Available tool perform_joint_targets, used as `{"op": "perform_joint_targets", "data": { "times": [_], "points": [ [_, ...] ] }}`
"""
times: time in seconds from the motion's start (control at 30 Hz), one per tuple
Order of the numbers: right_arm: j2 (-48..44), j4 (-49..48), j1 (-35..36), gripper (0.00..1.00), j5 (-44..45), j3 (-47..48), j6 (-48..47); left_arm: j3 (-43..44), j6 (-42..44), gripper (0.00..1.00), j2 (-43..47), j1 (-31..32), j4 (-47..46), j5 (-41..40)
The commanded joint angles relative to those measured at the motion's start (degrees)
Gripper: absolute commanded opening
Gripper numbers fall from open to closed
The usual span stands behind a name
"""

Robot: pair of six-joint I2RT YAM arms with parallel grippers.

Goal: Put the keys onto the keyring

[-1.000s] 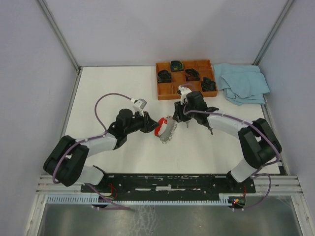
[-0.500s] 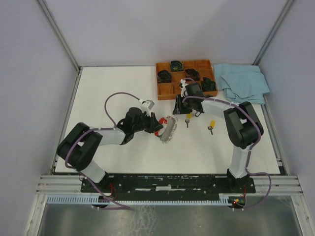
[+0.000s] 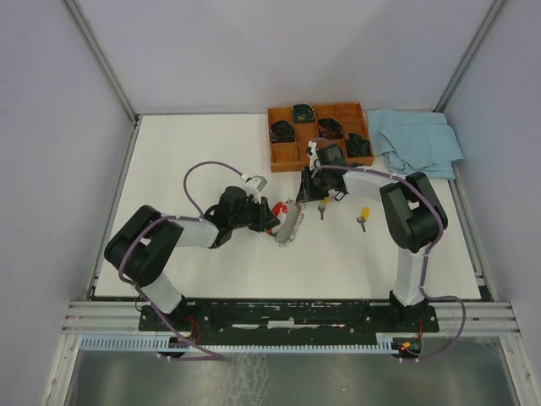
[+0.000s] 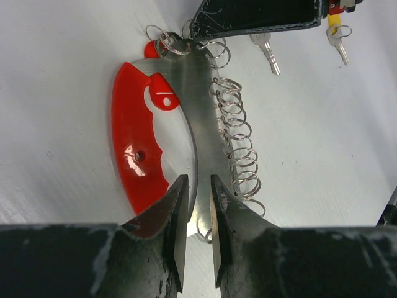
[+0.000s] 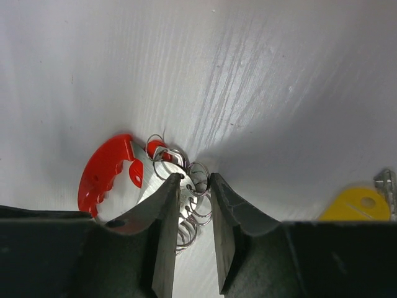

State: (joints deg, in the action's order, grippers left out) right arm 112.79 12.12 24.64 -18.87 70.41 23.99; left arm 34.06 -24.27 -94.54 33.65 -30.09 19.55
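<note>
Now, keyring (image 4: 133, 133) edge between the left jaws.

No legible text, label, brand or number anywhere. Only a small white dash-like mark on a red tab of the keyring (image 4: 130, 124), unreadable as any character.

Two robot arms, the left arm (image 3: 182, 230) and the right arm (image 3: 406, 211). One keyring (image 4: 133, 133), with one red band and one steel plate. Its wire rings (image 4: 239, 133) overlap too much to count. Two loose keys on the one table (image 3: 186, 152): a yellow-capped key (image 4: 338, 40) and a second yellow-capped key (image 4: 268, 54) with its head partly hidden. One wooden tray (image 3: 270, 139) with at least four black items (image 3: 281, 131). One blue cloth (image 3: 418, 142).
</note>
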Motion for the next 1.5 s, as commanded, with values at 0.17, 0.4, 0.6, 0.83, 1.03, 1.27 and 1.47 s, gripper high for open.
{"op": "perform_joint_targets", "data": {
  "times": [0.17,0.4,0.6,0.83,1.03,1.27,1.47],
  "points": [
    [-1.0,-1.8,0.0,0.13,-4.3,0.3,0.9,0.9,2.2,0.27,-1.3,0.5,-2.8,-1.0],
    [-5.5,-1.9,0.1,0.01,-4.5,-0.6,-1.5,-0.9,2.1,0.27,2.3,0.6,-3.9,-2.5],
    [-11.3,-2.0,0.9,0.01,-5.7,-1.6,-6.7,-3.0,2.9,0.27,9.3,0.5,-4.0,-5.0],
    [-17.6,-2.0,2.7,0.01,-8.5,-1.7,-12.2,-3.9,7.2,0.29,20.9,0.4,-0.3,-9.3],
    [-22.8,-1.5,5.4,0.01,-10.4,-2.3,-18.0,-4.6,10.5,0.31,27.5,0.2,1.5,-9.6],
    [-26.8,-1.8,8.7,0.01,-15.4,-3.9,-26.0,-5.4,14.2,0.31,32.1,0.2,2.0,-7.3],
    [-29.5,-3.5,10.7,0.01,-18.6,-7.5,-34.0,-7.0,18.1,0.31,35.4,0.2,1.4,-4.2]
  ]
}}
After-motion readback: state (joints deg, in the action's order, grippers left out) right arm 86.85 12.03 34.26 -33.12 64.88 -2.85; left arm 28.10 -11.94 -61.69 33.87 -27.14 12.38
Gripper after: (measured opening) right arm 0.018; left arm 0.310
